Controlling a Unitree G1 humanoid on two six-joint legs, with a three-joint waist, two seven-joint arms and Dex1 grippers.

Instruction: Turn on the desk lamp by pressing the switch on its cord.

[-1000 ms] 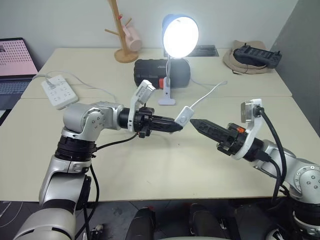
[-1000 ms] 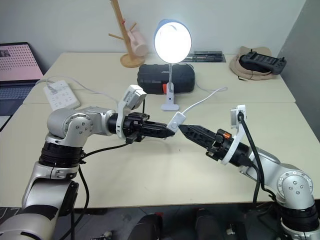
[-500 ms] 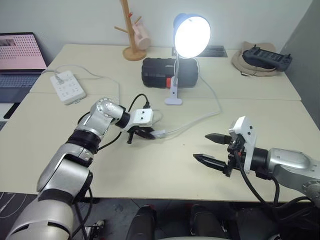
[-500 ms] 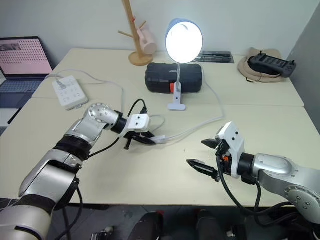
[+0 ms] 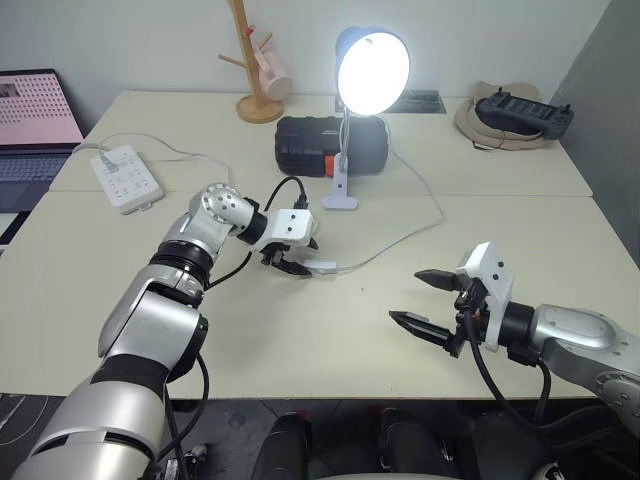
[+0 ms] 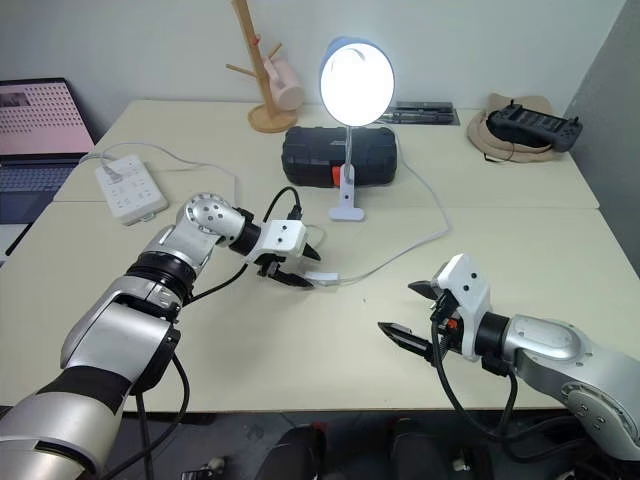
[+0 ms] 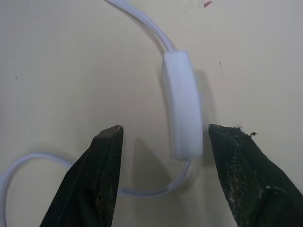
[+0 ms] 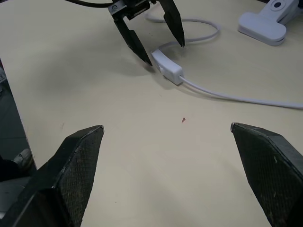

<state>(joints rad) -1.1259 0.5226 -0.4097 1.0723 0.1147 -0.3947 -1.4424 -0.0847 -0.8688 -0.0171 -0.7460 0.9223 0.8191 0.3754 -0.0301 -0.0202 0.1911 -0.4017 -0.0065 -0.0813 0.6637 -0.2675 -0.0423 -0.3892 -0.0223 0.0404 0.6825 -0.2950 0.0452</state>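
on the far left edge i've got a laptop with a pink screen, and next to it a flat white power strip lying on the matte cream table. moving right, my left gripper sits low over the tabletop, its two black tapered fingers spread apart and released, straddling the switch. from the left wrist camera the switch is a smooth white oblong with squared-off ends, lying flat on the table between the two fingers, nearer one of them; whether it touches that finger i can't tell. the cord is a thin glossy white line, looping behind the gripper and running off right in a curve toward the lamp. back there stands a wooden peg stand with a pink cup, then a black ribbed case. the desk lamp stands just in front of that case on its small white base, thin white stem, blue dome shade, round bulb glowing bright. further right, my right gripper hovers over bare table, textured black fingers wide apart, holding nothing. far right rear, a black controller rests on a tan hat.
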